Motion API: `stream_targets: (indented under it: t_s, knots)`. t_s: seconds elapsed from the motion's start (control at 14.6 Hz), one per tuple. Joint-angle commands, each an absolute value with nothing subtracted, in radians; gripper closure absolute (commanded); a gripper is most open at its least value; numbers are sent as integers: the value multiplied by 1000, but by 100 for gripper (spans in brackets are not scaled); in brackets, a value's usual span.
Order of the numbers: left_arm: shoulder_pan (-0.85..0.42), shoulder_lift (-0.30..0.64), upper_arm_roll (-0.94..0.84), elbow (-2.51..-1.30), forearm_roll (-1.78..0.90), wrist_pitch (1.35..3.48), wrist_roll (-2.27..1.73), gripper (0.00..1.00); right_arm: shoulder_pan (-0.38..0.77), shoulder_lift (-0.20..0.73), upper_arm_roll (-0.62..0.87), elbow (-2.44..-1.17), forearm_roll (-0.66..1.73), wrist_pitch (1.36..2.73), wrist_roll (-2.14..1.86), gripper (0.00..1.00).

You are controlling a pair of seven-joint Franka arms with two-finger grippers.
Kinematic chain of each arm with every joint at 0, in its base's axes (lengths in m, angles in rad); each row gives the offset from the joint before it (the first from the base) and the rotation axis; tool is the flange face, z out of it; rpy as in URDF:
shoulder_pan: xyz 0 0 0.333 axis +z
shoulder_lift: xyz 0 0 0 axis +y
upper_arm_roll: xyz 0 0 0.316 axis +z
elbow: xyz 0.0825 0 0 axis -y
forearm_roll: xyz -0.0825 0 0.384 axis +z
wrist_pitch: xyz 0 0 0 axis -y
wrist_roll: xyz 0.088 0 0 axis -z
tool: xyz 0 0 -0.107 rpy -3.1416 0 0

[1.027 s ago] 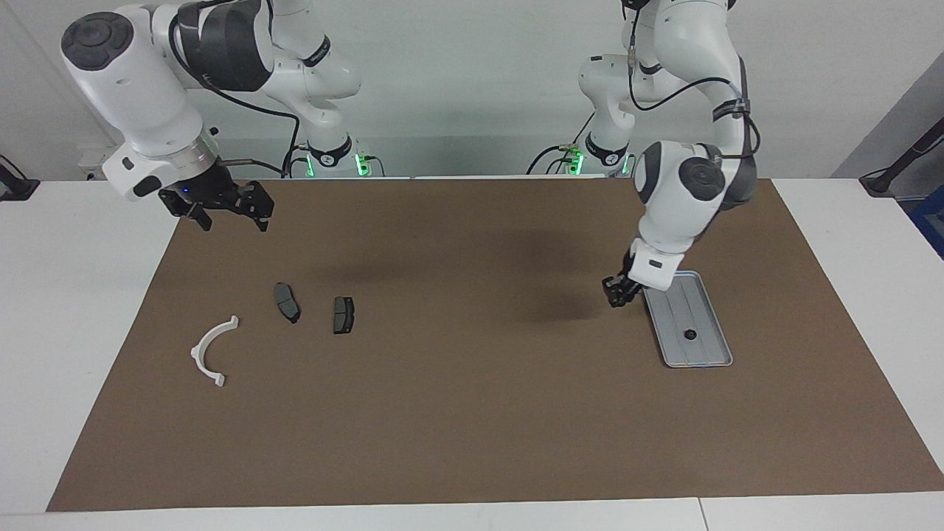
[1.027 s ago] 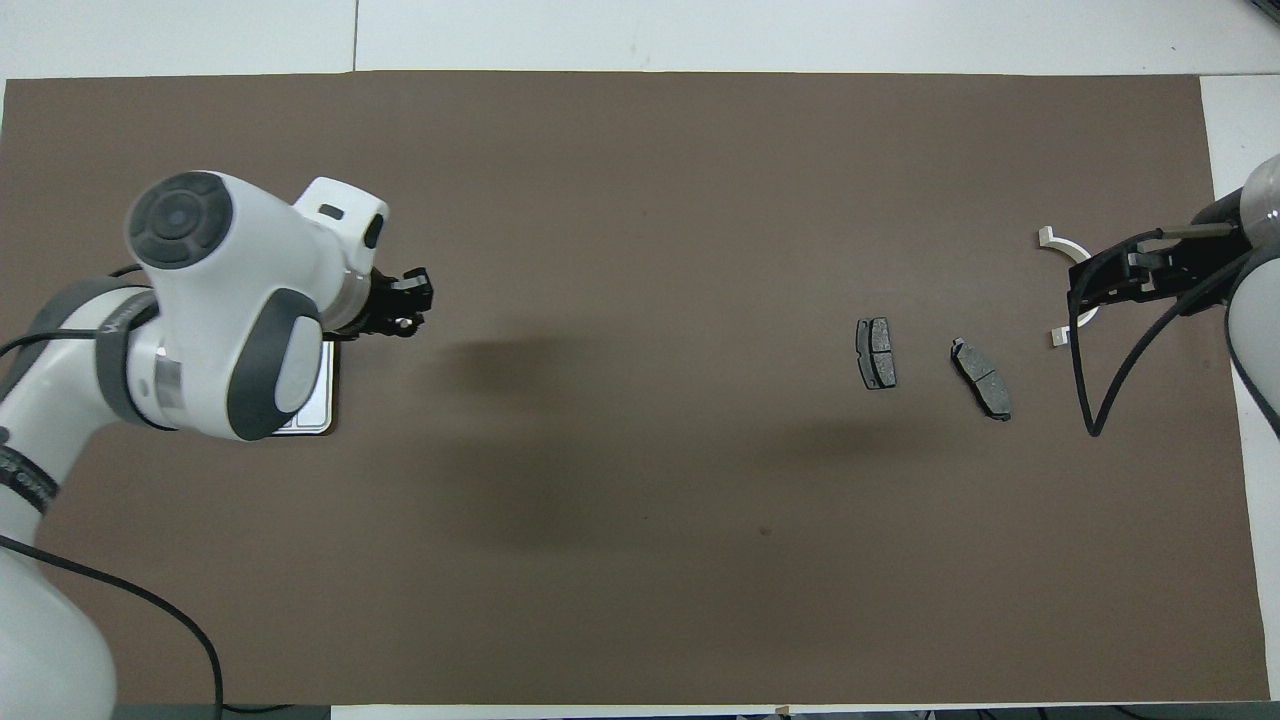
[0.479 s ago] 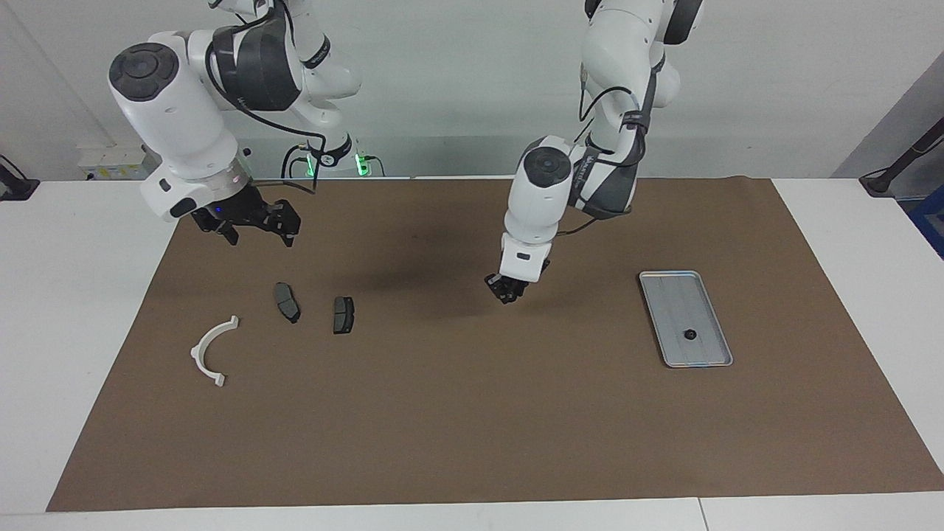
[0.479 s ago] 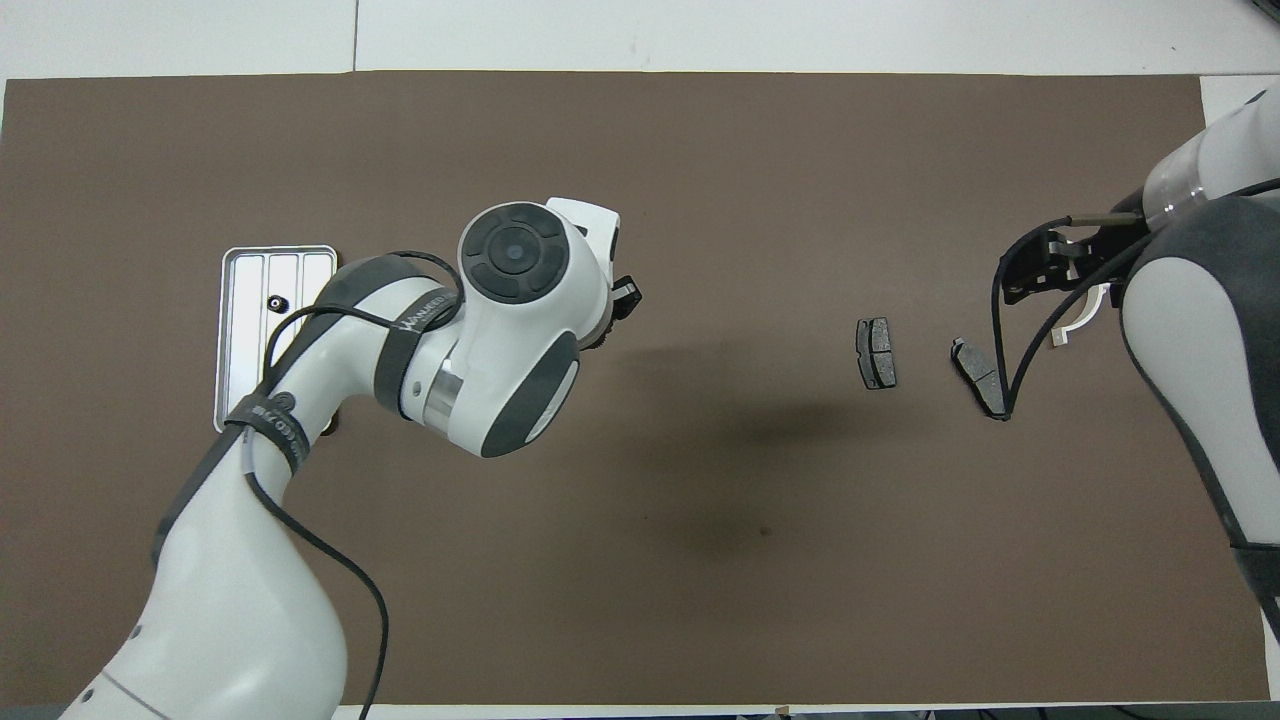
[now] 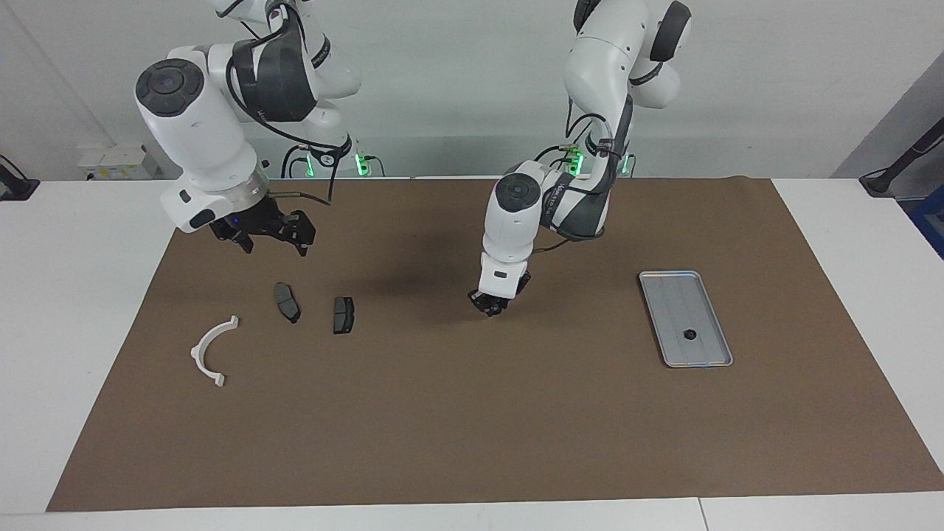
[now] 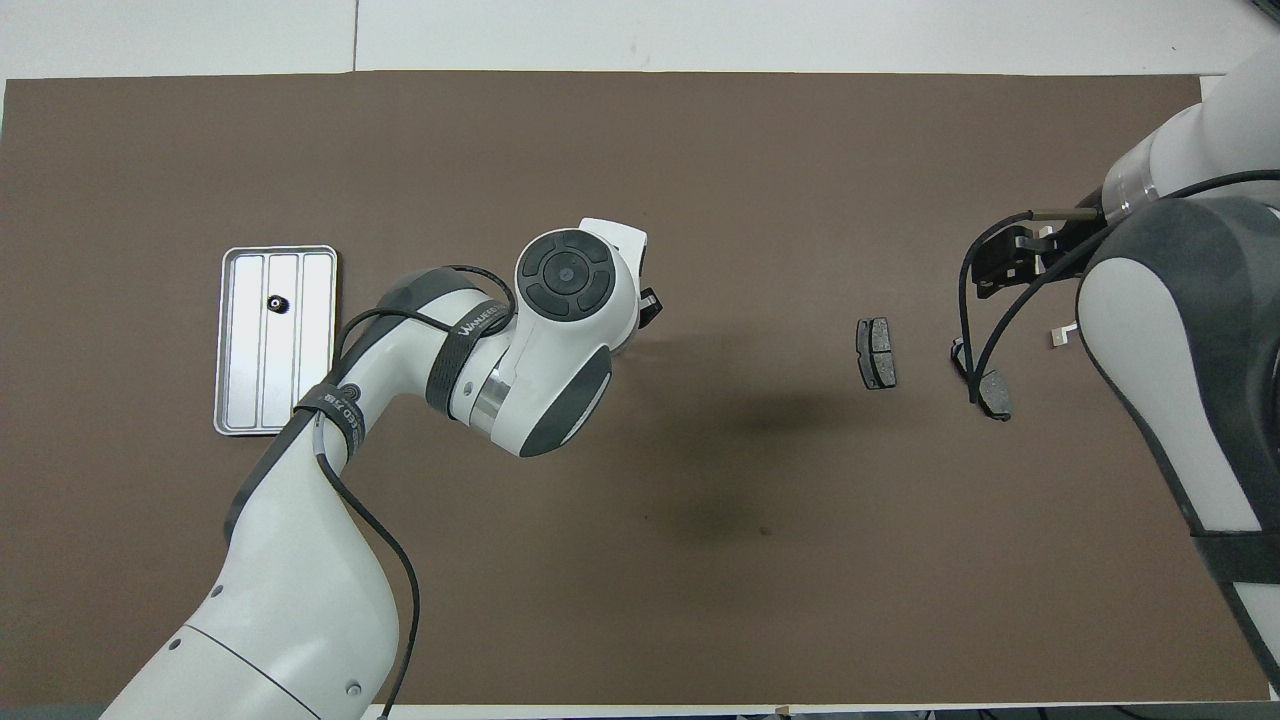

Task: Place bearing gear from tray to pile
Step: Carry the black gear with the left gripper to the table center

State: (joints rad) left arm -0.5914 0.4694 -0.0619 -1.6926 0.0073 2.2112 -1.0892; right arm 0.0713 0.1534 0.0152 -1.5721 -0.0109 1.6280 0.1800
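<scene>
At the right arm's end of the tabletop (image 5: 74,295), the right claw (image 5: 273,234) hangs with its fingers spread above the brown mat (image 5: 472,413), high over the pile (image 5: 287,302). From overhead that arm covers most of the pile's white arc (image 5: 209,351), so you see only one end of it. Its cable also crosses the dark pad (image 6: 985,385) that lies toward the right arm's end. The other dark pad (image 5: 343,315) lies in plain sight in both views. Over the bare middle of the mat, the left claw (image 5: 489,304) points down just above the surface. The arm's own wrist hides nearly all of it from overhead. You cannot tell whether it is spread or pressed together, nor whether it carries anything. Toward the left arm's end, the tray (image 5: 667,295) lies flat on the mat, and one small black bearing gear (image 5: 691,334) sits in it, in the half farther from the robots. A second ago the left claw was at the tray's edge and its arm covered most of the tray from overhead. It has since swung well clear toward the pile, and the tray now shows whole. The gear in the tray has not shifted. The right claw has drifted in over the mat toward the pads.
</scene>
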Motion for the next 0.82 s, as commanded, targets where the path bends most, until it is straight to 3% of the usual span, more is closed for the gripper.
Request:
stream_targets:
  t_s: [0.0,0.75]
  knots:
    - [-618,459,-44,-1733,31,2253,-1124,100,67,172,21,-1562,-14,1647,215,0]
    - [-667,517,-32,-1713,66,2266,-1189,99,95,195,29,-1562,-14,1687,313,0]
